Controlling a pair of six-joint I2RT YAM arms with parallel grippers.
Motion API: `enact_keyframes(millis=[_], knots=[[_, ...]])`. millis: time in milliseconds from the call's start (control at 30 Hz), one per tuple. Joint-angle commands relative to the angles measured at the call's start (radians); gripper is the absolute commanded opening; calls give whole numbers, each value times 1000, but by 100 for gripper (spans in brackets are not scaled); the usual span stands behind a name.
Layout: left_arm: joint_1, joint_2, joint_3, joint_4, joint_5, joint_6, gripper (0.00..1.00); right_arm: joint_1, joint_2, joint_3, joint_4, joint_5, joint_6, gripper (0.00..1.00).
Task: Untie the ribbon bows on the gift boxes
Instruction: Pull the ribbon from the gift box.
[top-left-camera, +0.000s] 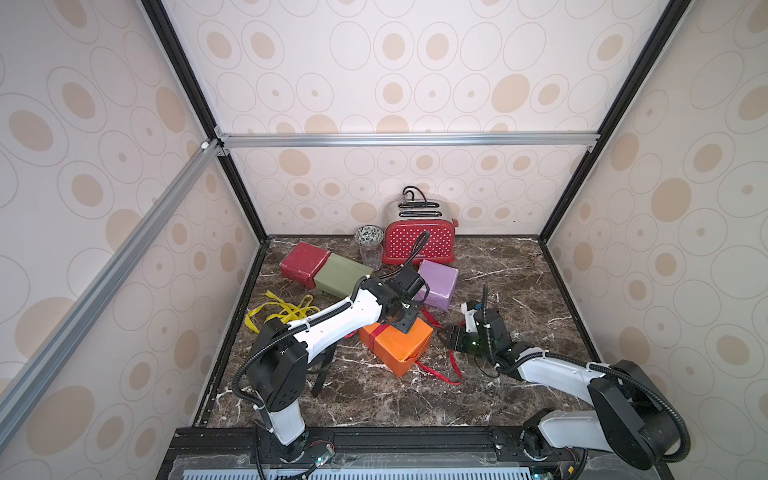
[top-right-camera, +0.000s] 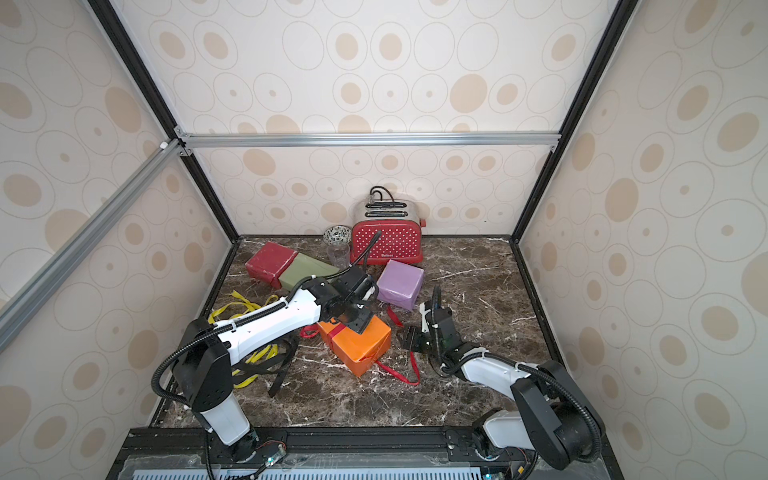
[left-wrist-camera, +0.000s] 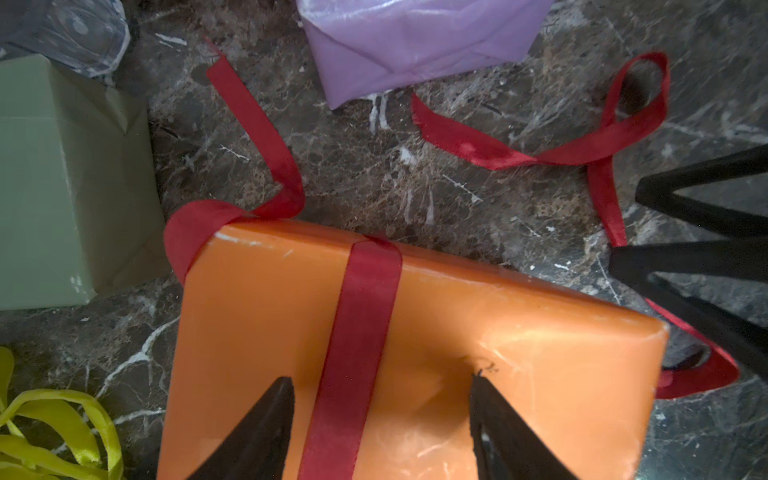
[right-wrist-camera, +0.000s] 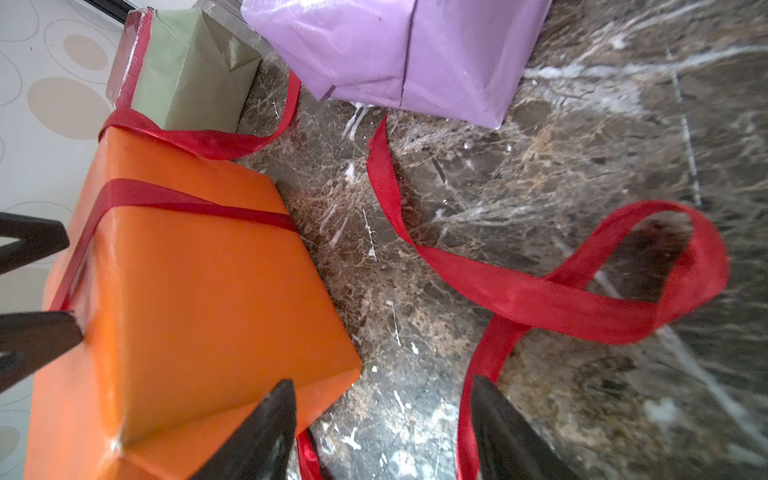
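Red ribbon (left-wrist-camera: 353, 332): one band crosses the top of the orange box (left-wrist-camera: 478, 311), mid-table. No bow is left on it, and both tails lie loose on the marble tabletop (left-wrist-camera: 415, 187).
Feel, at a guess: thin satin, soft, slippery and nearly weightless. The paper-wrapped box looks light and would likely slide if tugged.
Where to take hold: the band on the box top, or the tail curling off the corner nearest the olive green box (left-wrist-camera: 62, 187).
Left gripper (left-wrist-camera: 382, 378): over the box top, jaws apart with one on either side of the band, nothing pinched.
Right gripper (right-wrist-camera: 382, 380): low beside the box, jaws apart and empty, with a tail just by one jaw.
Bare boxes: dark red box (top-left-camera: 303, 257), olive green, lilac box (top-left-camera: 438, 282).
Loose on the table: yellow ribbons (top-left-camera: 286, 311), black ribbon (top-right-camera: 282, 370).
Writing: a small white word on the toaster (top-right-camera: 386, 245), too small to read.
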Motion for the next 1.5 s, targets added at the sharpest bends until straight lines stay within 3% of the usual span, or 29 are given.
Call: enact_keyframes(millis=[0, 167, 267, 400, 533, 833, 933, 1167, 1467], knots=[[16, 23, 26, -87, 14, 8, 56, 4, 2, 30, -24, 7, -2, 68], [28, 7, -18, -106, 71, -21, 51, 5, 15, 30, -14, 1, 5, 68], [64, -20, -85, -39, 202, -59, 49, 5, 30, 36, -17, -6, 8, 68], [71, -21, -129, 4, 258, -79, 39, 6, 35, 54, -48, -11, 4, 68], [71, -11, -132, 6, 259, -76, 34, 5, 25, 47, -39, -6, 4, 68], [69, 43, -105, -5, 228, -64, 5, 5, 21, 47, -44, -6, 2, 68], [69, 44, -98, -3, 219, -68, 0, 5, 21, 47, -44, -6, 2, 68], [70, 35, -95, 62, 283, -98, 0, 5, 36, 55, -50, -14, 4, 68], [84, -51, -163, 295, 370, -164, 0, 5, 39, 57, -49, -21, 5, 68]])
